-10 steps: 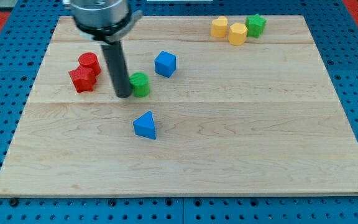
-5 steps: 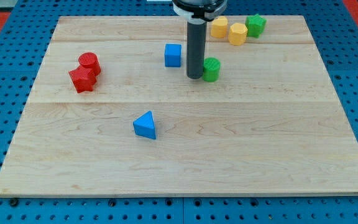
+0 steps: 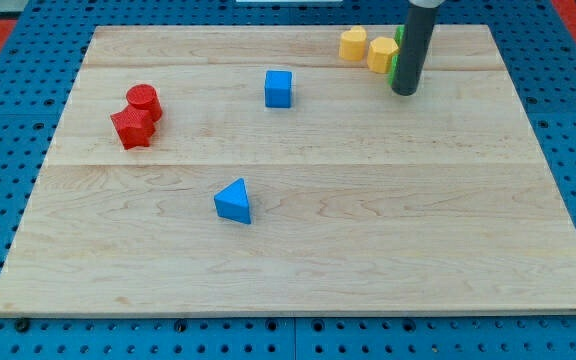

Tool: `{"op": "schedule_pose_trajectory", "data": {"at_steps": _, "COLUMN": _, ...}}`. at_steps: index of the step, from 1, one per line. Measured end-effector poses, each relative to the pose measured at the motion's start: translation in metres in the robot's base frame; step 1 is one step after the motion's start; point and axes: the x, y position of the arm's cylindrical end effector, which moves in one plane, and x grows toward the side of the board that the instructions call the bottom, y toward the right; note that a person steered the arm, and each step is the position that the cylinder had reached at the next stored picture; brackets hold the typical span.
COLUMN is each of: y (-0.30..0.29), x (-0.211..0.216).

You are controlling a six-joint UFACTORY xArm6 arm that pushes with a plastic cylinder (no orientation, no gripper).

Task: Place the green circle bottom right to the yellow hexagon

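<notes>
My rod stands at the view's top right, with my tip (image 3: 404,92) on the board. The green circle (image 3: 392,70) is mostly hidden behind the rod; only a thin green edge shows on the rod's left. It lies just below and right of the yellow hexagon (image 3: 382,54), touching it or nearly so. My tip is against the green circle, on its lower right side.
A second yellow block (image 3: 353,44) sits left of the hexagon. A blue cube (image 3: 279,88) is at top centre and a blue triangle (image 3: 234,201) in the middle. A red cylinder (image 3: 143,99) and red star (image 3: 132,128) sit at the left. The green star is hidden behind the rod.
My tip has pushed the green circle from the board's left-centre up and right to beside the yellow hexagon. The blue cube was nudged slightly up and right earlier.
</notes>
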Motion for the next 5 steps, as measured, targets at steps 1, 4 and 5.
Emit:
{"op": "schedule_pose_trajectory", "data": {"at_steps": 1, "y": 0.001, "x": 0.000}}
{"op": "schedule_pose_trajectory", "data": {"at_steps": 4, "y": 0.000, "x": -0.016}}
{"op": "schedule_pose_trajectory", "data": {"at_steps": 5, "y": 0.000, "x": -0.016}}
